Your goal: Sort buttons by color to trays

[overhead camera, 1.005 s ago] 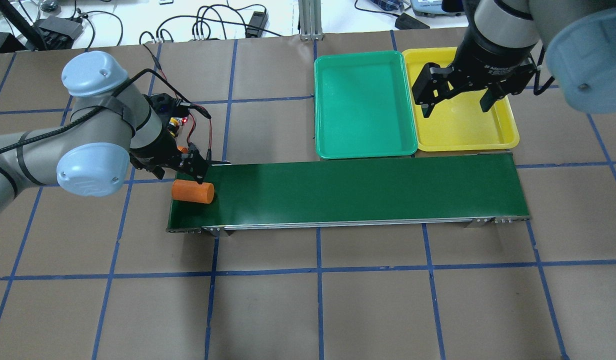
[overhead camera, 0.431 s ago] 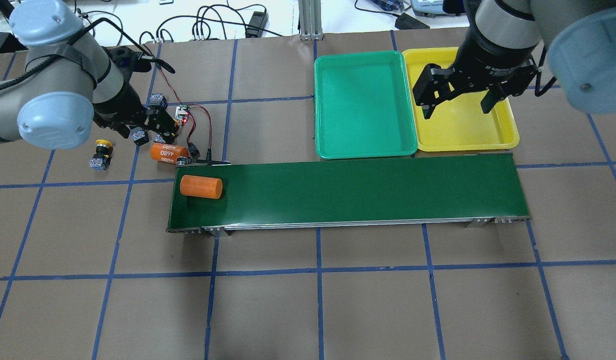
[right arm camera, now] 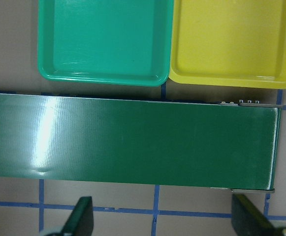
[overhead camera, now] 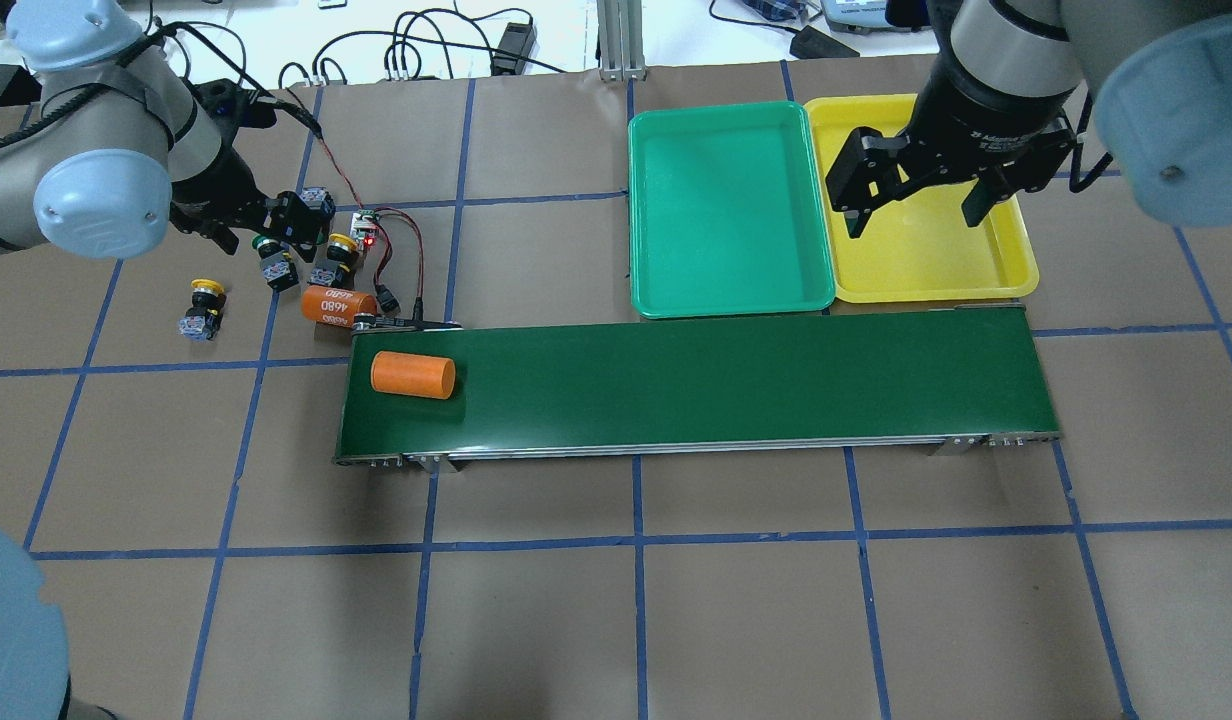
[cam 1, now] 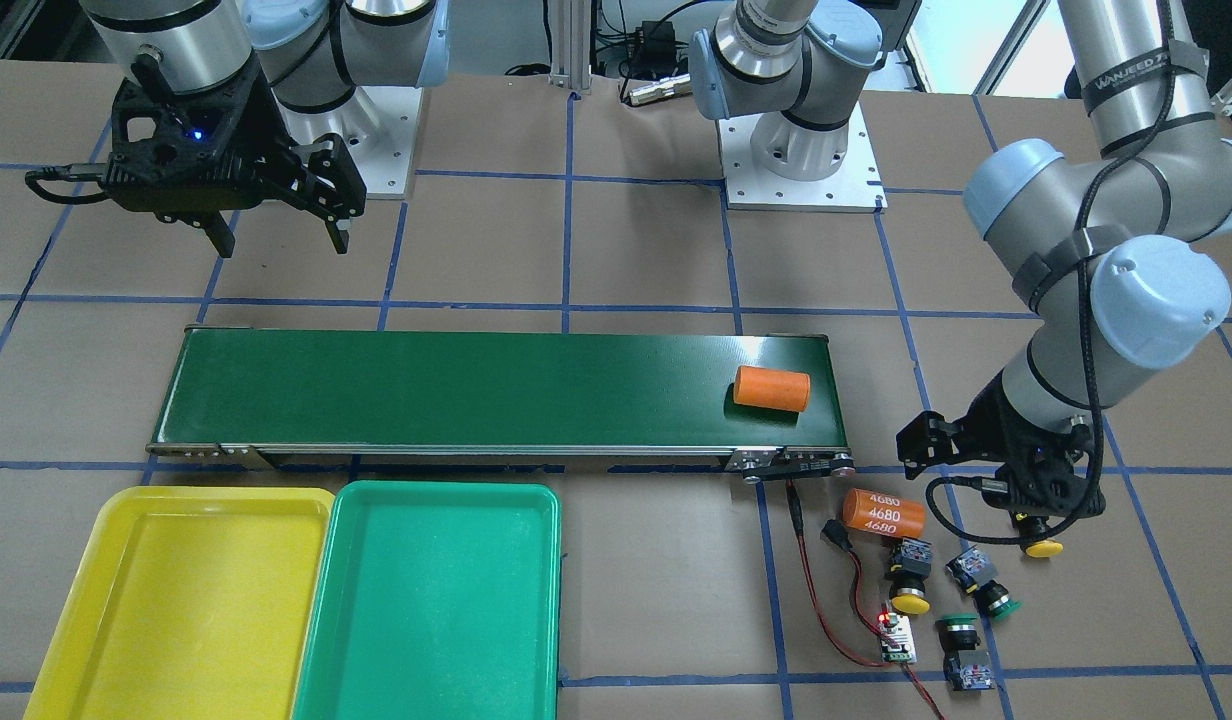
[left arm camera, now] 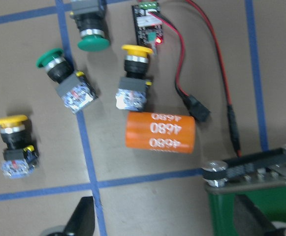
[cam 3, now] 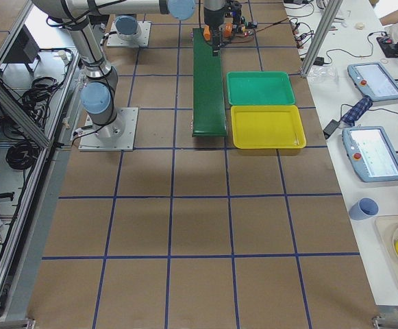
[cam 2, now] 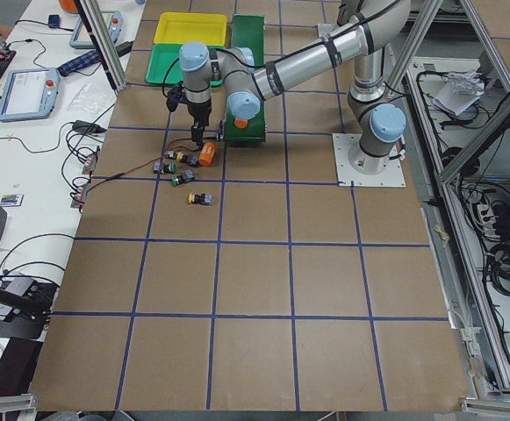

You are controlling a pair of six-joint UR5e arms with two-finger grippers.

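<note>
My left pincer [left arm camera: 165, 223] hung open above four buttons, gripping none. They lay on their sides on the table [overhead camera: 676, 600] beside the belt [overhead camera: 726, 380]. The outer yellow button [left arm camera: 13, 143] and the inner yellow button [left arm camera: 133, 81] pointed their caps away from my base, axes nearly parallel. One green button [left arm camera: 64, 81] slanted likewise; the far green button [left arm camera: 91, 29] faced back. The green tray [overhead camera: 726, 210] and yellow tray [overhead camera: 926, 270] showed bare floors. My right pincer [overhead camera: 913, 215] hung open.
</note>
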